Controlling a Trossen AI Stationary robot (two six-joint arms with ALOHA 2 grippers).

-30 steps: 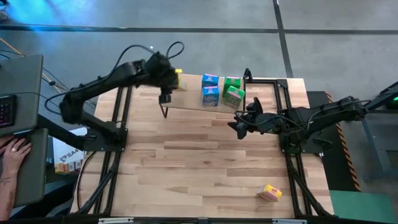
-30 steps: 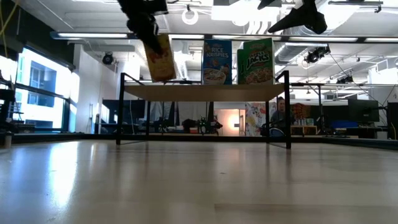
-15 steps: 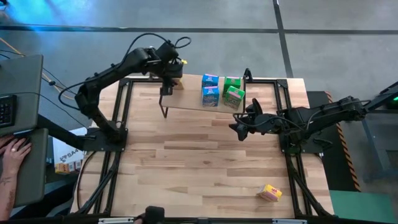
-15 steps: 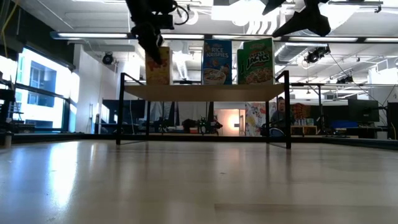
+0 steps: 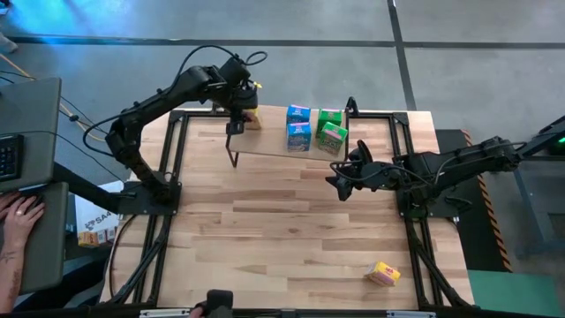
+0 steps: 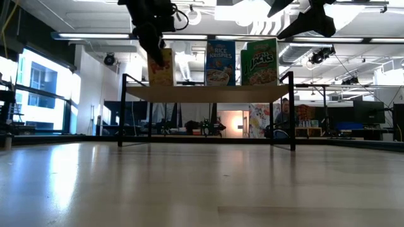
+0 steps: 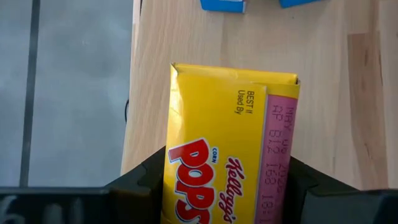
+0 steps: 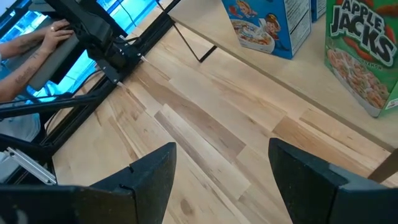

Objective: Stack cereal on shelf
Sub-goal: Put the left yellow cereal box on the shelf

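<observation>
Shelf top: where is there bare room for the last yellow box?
The shelf has bare plank between the yellow box in the left end effector and the blue boxes. Its right end is crowded with the green boxes. The table is bare up to the other yellow box.

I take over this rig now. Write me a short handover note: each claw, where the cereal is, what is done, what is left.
Left claw: shut on a yellow box, holding it upright on the shelf's left end, not yet released.
Right claw: open and empty, over the table just in front of the shelf.
Cereal: two blue boxes and two green boxes stand on the shelf. A second yellow box lies on the table near the front right corner.
Done: four boxes shelved, a fifth being placed.
Left: release this box, then fetch and shelve the last one.
</observation>
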